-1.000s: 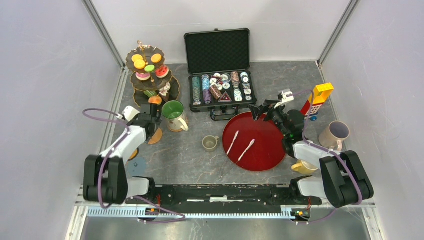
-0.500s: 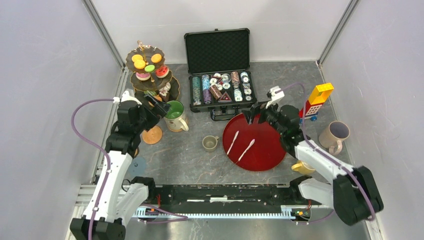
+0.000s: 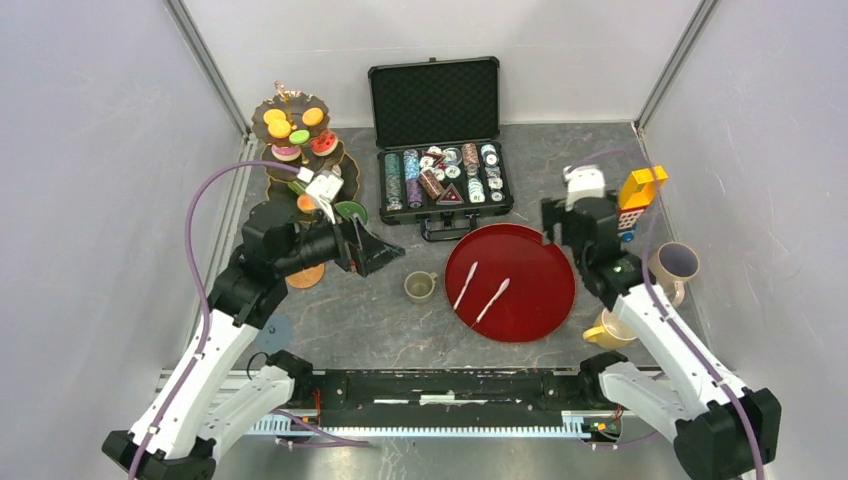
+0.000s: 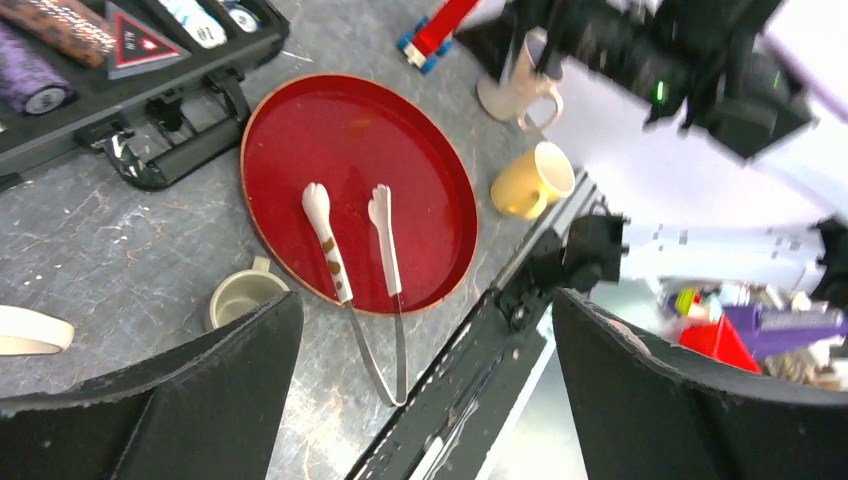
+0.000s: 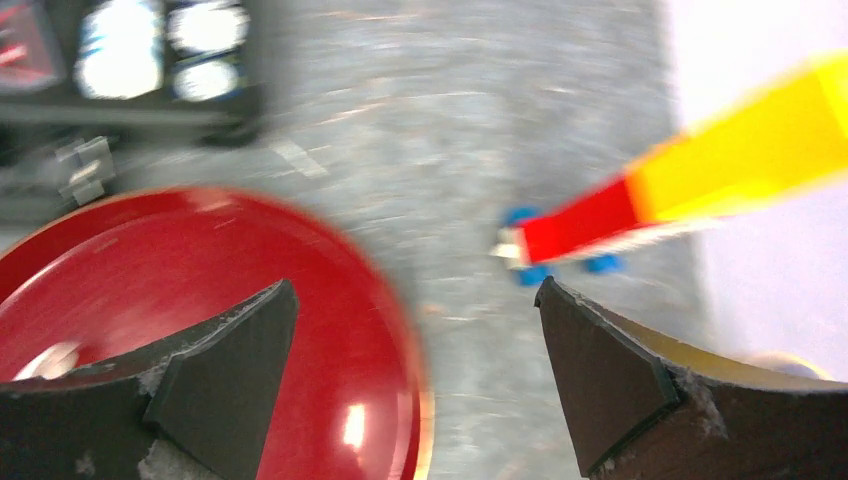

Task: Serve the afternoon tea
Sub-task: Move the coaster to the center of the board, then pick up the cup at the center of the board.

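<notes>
Left gripper (image 4: 428, 298) wide open and empty, tongs (image 3: 494, 299) off to its right on the red plate (image 3: 540, 268), hinge toward the arms; right gripper (image 5: 415, 288) gapes empty too.

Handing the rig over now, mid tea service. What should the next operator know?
Left gripper: open, empty, near the green mug.
Right gripper: open, empty, above the far right edge of the red tray.
Things: sweets on the stand; tongs alone on the tray; small cup, yellow mug and beige mug on the table.
Done: nothing served onto the tray.
Left: probably moving sweets and mugs there.
</notes>
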